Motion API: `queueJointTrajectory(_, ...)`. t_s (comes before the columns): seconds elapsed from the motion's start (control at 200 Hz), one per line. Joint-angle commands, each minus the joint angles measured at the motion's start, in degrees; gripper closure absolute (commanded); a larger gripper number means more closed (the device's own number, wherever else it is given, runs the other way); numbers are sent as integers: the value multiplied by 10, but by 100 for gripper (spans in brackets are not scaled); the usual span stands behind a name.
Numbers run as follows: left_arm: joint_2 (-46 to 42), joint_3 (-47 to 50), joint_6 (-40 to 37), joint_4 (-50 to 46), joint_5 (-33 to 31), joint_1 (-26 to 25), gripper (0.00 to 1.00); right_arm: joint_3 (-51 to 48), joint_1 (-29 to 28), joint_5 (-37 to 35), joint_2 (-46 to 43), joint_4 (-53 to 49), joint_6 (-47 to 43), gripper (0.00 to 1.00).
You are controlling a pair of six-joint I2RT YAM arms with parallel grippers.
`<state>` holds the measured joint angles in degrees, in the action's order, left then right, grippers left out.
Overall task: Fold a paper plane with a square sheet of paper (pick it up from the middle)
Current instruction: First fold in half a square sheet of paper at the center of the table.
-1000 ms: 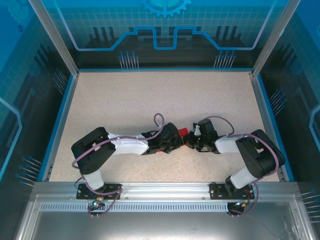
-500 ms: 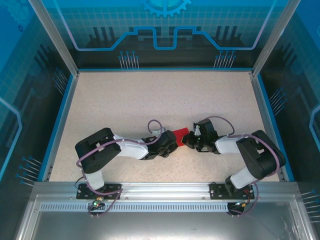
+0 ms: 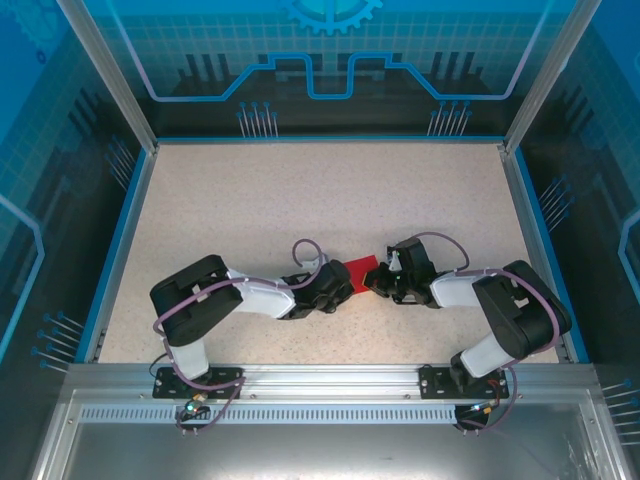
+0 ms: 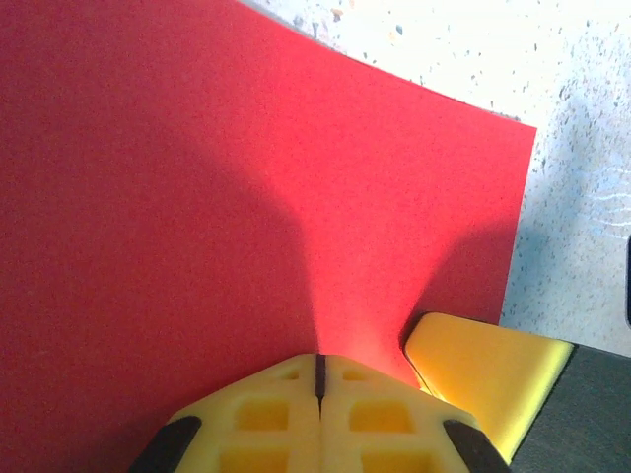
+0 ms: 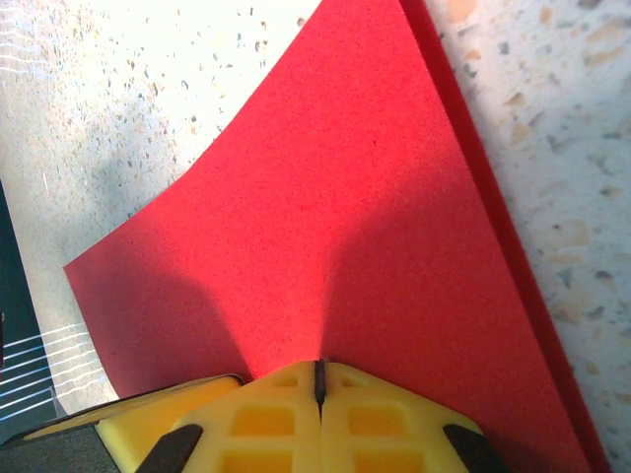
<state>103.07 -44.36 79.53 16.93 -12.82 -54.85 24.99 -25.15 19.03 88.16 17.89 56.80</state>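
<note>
While one square sheet of paper [image 3: 361, 267] spans both | left end effector [image 4: 318, 367] pressing down on it | right end effector [image 5: 317, 372] likewise

Left gripper [image 3: 343, 283] and right gripper [image 3: 376, 281] meet at the red sheet [image 3: 360, 267], seemingly both pressing down on it

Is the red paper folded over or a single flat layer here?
Folded, apparently: the square sheet of paper shows a second red layer's edge running along its right side in the right wrist view.
</note>
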Motion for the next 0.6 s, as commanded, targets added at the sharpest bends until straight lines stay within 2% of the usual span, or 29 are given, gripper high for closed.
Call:
queueJointTrajectory(0.0, -10, 41, 27, -52, -32, 4, 100, -28, -4, -52, 33, -79, -8, 96)
queueJointTrajectory(0.25, -62, 103, 77, -135, -61, 4, 100, -29, 8, -72, 62, -95, -11, 96)
queueJointTrajectory(0.595, -97, 161, 117, -187, -89, 3, 100, -34, 23, -79, 87, -89, -15, 96)
